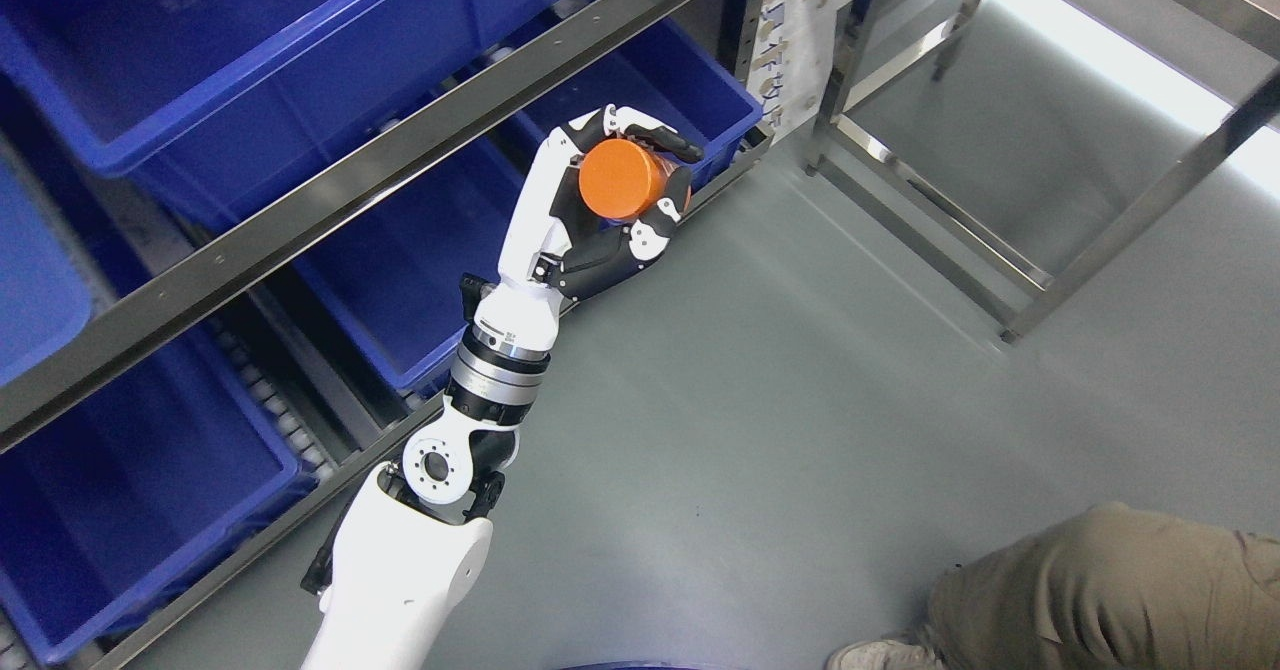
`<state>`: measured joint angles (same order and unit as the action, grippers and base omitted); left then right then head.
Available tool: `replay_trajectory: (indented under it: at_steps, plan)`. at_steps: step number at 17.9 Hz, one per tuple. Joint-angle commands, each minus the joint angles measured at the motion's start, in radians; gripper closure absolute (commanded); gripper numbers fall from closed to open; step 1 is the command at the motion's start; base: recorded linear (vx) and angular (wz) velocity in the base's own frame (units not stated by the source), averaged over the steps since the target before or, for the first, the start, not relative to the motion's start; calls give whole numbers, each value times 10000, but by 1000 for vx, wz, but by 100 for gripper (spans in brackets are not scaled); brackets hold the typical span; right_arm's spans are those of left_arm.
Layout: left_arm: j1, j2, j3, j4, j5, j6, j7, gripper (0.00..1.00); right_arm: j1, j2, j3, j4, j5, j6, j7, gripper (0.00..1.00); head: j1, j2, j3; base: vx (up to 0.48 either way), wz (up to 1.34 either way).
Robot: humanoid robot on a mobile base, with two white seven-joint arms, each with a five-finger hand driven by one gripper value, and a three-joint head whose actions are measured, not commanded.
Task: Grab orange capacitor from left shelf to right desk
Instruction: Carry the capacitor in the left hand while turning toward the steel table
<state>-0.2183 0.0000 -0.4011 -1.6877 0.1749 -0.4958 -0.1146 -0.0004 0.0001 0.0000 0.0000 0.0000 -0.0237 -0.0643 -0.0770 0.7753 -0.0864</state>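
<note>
Beside the shelf (350, 165), out over the grey floor (780, 400), the left hand (600, 210) is holding the orange capacitor (620, 180). Its fingers (660, 138) are wrapping around the round orange body, with the flat end facing up toward the camera, and the thumb side is pressing in from below. The capacitor is sitting up in the hand, clear of the bins and just in front of the shelf's lower rail.

Judging from this, the picking half of the job is looking finished: the part is off the shelf and gripped. What is remaining is the carry to the right and the setting down. The metal frame of the desk (1000, 200) is showing at the upper right, well apart from the hand, so the transfer is appearing to be only at its start. The right arm is not showing anywhere.

As for the containers, several blue bins (250, 40) are sitting on the sloped shelf levels, and one more blue bin (640, 90) is lying right behind the hand. Their insides are looking bare as far as can be seen, though parts are being hidden by the rails and by the arm, so whether any hold more parts cannot be told.

At the lower right, a person's trouser leg (1100, 590) and shoe (880, 655) are showing at the edge.
</note>
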Motion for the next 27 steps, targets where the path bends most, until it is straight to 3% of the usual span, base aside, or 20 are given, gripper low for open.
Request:
replay_trajectory:
  at_steps: [1,10,19,27]
  plan:
    - [-41,174,-667,-58,0,49,-5,98,219,-175,-108,-175,61,7,-1,0,0,0,0,214,-547]
    - [-164,174,-1127,-12,15,110,-5,98,234,-175,-108,-175,61,7,-1,0,0,0,0,303,-439]
    - [-1558,174,-2047,432,46,723,11,98,234,-175,-108,-175,61,7,-1,0,0,0,0,376,-398]
    - [-4442,174,-2201,1735,997,2869,103,98,234,-175,-108,-175,61,7,-1,0,0,0,0,377,-206]
